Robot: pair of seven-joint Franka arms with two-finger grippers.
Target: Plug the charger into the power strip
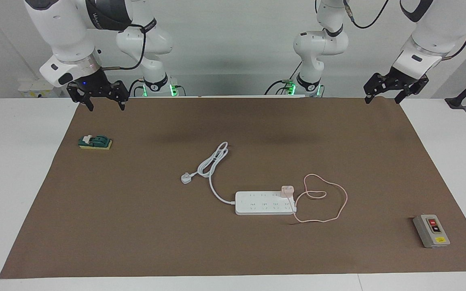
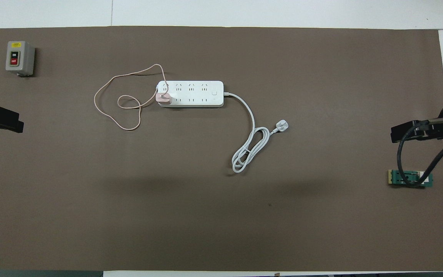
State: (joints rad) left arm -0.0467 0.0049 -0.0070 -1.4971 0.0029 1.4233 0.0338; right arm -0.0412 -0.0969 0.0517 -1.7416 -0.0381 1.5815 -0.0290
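While both jaws gape empty, the power strip (image 1: 264, 203) lies lengthwise arm-to-arm, seemingly holding the charger (image 1: 287, 190).

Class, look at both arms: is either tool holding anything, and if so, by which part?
Nothing is held. The left tool and right tool hang open and empty; the charger sits on the power strip.

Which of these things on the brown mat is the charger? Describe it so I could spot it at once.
Find the long white power strip near the middle of the brown mat. The charger sits on the strip's end toward the left arm's end of the table, in the socket row nearer the robots. It is a small pale pink cube trailing a thin looping pink cable, unlike the white plug on its thick white cord.
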